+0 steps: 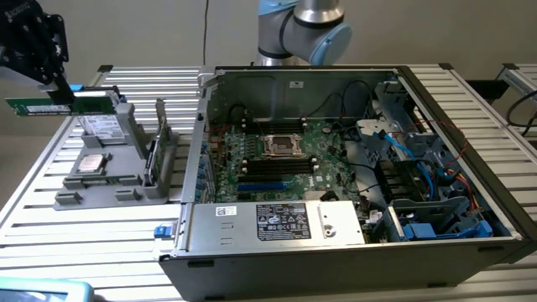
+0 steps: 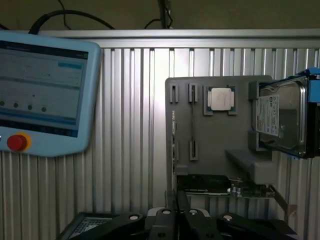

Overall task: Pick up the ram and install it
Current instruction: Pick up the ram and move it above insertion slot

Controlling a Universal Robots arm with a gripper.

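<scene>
While your pincer hangs at the exterior view's left, it is clamped on the ram, a green stick held level above the grey holder on the counter, well apart from the open computer case.

The ram is a long, thin green circuit-board stick with a pale label on its face. It is held level with its flat face upright, caught near its middle in the gripper. Both ends stick out past the gripper on either side. It hangs in the air just beneath the gripper.
</scene>
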